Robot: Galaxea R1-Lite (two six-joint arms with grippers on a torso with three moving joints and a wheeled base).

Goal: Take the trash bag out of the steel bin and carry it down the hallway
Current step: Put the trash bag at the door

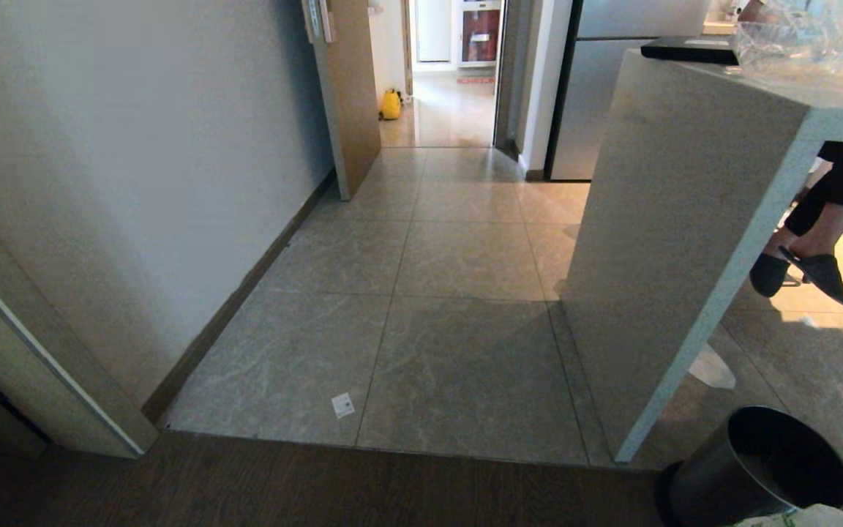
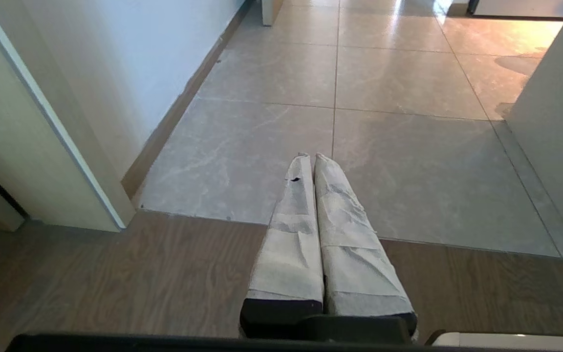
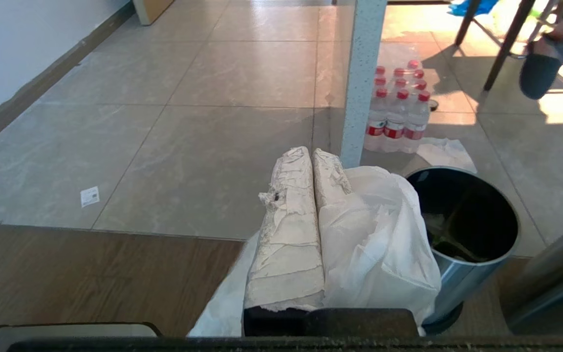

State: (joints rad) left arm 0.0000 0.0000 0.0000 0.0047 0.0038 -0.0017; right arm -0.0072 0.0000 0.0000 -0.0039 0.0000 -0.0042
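Observation:
The steel bin [image 1: 751,468] stands at the lower right of the head view, beside the counter's end panel, with its dark inside showing. In the right wrist view the bin [image 3: 467,220] sits just beside my right gripper [image 3: 312,151]. That gripper's taped fingers are shut on the trash bag [image 3: 379,234], whose thin white plastic drapes over one finger and hangs on both sides, outside the bin. A scrap of the trash bag [image 1: 802,518] shows at the head view's bottom edge. My left gripper [image 2: 311,156] is shut and empty over the wood floor. The hallway [image 1: 451,219] of grey tiles runs ahead.
A pale stone counter panel [image 1: 656,241] stands on the right, with a seated person's legs and black slippers [image 1: 809,263] behind it. A pack of water bottles [image 3: 399,107] and crumpled white paper [image 3: 445,152] lie by the bin. An open door [image 1: 348,95] narrows the hallway's left.

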